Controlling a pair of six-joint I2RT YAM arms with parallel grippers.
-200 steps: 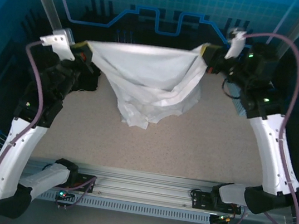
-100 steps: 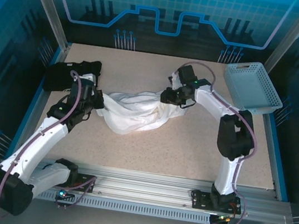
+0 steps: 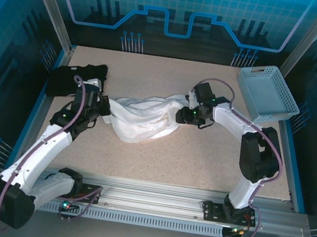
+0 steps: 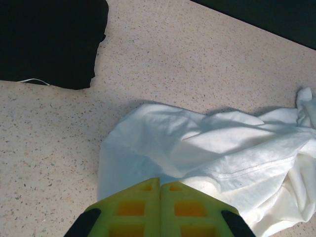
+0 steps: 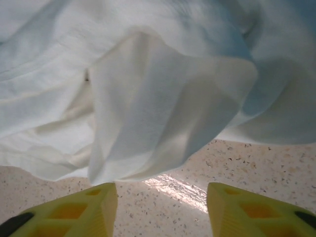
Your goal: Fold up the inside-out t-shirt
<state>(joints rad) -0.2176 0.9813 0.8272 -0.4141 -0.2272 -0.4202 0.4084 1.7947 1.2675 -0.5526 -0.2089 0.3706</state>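
Observation:
The inside-out t-shirt (image 3: 144, 116), white and crumpled, lies in a bunched strip across the middle of the table. My left gripper (image 3: 104, 112) sits at its left end. In the left wrist view the yellow fingers (image 4: 143, 200) are pressed together at the left gripper (image 4: 160, 181), pinching the t-shirt (image 4: 207, 148) at its near edge. My right gripper (image 3: 178, 115) is at the shirt's right end. In the right wrist view the right gripper (image 5: 162, 190) is open over bare table, and a hanging fold of the t-shirt (image 5: 148, 103) lies just beyond its fingertips.
A black folded garment (image 3: 69, 78) lies at the table's left edge behind the left arm, also seen as the black garment (image 4: 49, 39). A light blue basket (image 3: 267, 93) stands tilted at the back right corner. Speckled table (image 3: 189, 153) stretches in front of the shirt.
A second ago both grippers held the shirt stretched up high. It has come down onto the table; the right gripper has opened, released the cloth and backed off slightly to the right.

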